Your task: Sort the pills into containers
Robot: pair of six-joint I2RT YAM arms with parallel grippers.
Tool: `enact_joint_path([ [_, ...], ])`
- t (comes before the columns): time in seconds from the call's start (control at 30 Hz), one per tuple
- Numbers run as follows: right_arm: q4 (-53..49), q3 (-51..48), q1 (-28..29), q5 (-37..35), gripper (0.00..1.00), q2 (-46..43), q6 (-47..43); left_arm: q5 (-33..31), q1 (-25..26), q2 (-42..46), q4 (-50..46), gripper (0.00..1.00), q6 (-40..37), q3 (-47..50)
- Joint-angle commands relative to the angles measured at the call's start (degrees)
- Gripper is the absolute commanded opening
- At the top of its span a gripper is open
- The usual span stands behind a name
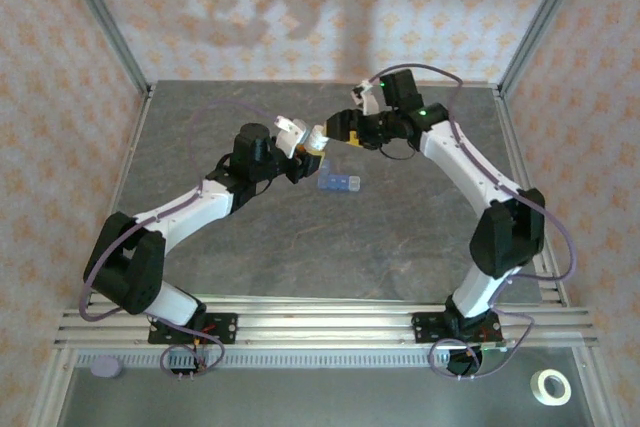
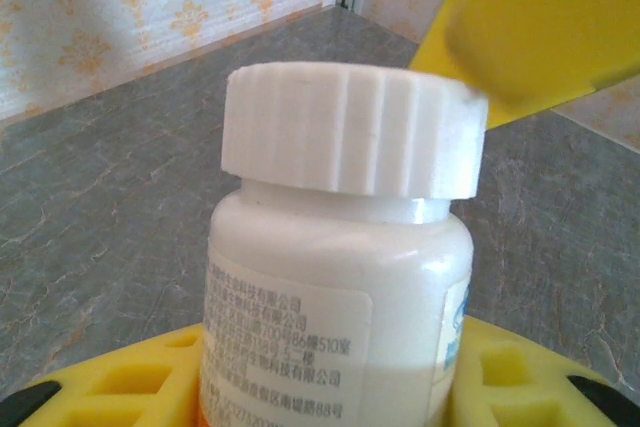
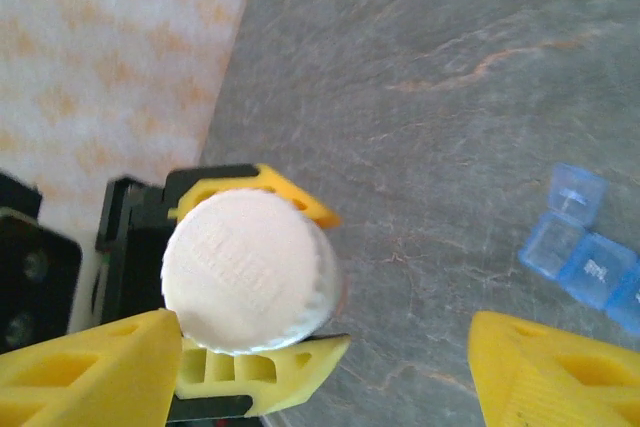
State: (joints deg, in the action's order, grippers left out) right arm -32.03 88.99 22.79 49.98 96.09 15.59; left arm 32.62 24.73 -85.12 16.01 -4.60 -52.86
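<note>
Two arms reach in from the near rail, and just in front of that rail a roll of tape (image 1: pixel 550 387) lies at the right-hand corner, with a grey disc (image 1: pixel 108 367) at the left one. Moving up the grey worktop (image 1: pixel 400 237), both arms bend inward and meet past the middle.

Next comes the blue pill organiser (image 1: pixel 340 183), lying flat on the worktop, a short strip of joined square compartments. It sits just on the near side of the two grippers and touches neither of them.

Right behind it, the left gripper (image 1: pixel 300 142) has its yellow jaws pinching a white bottle (image 2: pixel 340 277), one on either side of the body. The bottle stands upright in that grip with its printed label facing the wrist camera. Its ribbed white cap (image 2: pixel 350 127) is on.

Now the right gripper (image 1: pixel 335 130), coming at the cap from the right side. Its jaws are spread wide and gripping nothing! From the right wrist the round cap top sits just beside one yellow finger (image 3: pixel 90 367), while the other finger is well off to the side.

Beyond all that, the far edge of the worktop meets a patterned wall.
</note>
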Motion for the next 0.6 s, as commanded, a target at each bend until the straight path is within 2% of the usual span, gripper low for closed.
enact_joint_path([
  [0.0, 4.2, -0.4, -1.1, -7.6, 0.76, -4.1, 12.4, -0.1, -0.2, 1.3, -0.6, 0.0, -2.1, -2.3],
  [0.17, 6.8, -1.5, 0.1, -10.9, 0.76, -3.9, 20.7, -0.5, -0.1, 1.4, -1.9, 0.0, -3.6, -2.6],
  [0.57, 5.1, 3.9, 4.7, -11.4, 0.75, 0.3, 20.4, 0.0, -0.2, 0.8, -1.5, 0.0, -2.8, -3.0],
])
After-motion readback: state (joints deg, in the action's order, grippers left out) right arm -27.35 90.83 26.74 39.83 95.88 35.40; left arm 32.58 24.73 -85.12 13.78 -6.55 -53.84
